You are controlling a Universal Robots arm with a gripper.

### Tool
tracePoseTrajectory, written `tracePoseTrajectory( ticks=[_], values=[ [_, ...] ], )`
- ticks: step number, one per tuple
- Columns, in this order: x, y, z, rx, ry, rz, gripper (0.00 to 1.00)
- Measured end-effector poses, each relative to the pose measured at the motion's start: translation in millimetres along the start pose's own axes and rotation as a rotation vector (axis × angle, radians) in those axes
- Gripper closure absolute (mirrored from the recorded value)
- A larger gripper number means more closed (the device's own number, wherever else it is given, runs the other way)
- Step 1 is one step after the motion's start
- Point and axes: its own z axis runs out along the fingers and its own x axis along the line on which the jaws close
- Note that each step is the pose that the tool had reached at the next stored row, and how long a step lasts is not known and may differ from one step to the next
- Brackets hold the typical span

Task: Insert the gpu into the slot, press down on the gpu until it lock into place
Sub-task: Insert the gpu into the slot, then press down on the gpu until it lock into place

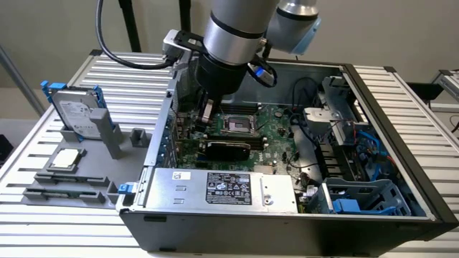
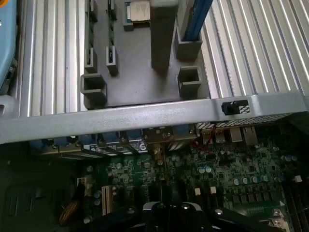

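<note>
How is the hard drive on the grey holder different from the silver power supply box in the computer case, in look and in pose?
The hard drive stands upright in its holder outside the case, while the power supply box lies long and low inside it, along the near wall. The hard drive is clearly smaller than the power supply box. The hard drive has blue plastic at its sides; the power supply box carries a black label. Both are silver metal.

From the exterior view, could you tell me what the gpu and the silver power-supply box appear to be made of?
The gpu: a matte black face, probably plastic, over a green circuit board along its edge. The power-supply box: bare sheet metal by its look, a dull silver-grey sheen with folded edges and a printed label stuck on it.
</note>
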Motion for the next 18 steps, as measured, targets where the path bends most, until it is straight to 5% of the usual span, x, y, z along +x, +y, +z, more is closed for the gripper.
tracePoseTrajectory(
  ticks=[7,9,11,18],
  values=[
    [-0.9,-6.3,-1.5,0.0933,-0.0151,-0.013,0.89],
    [-1.0,-7.6,-1.8,0.1112,-0.0184,-0.020,0.89],
    [-1.1,-8.9,-2.7,0.1211,-0.0213,-0.027,0.89],
    [-1.0,-9.1,-2.8,0.1216,-0.0217,-0.026,0.89]
  ],
)
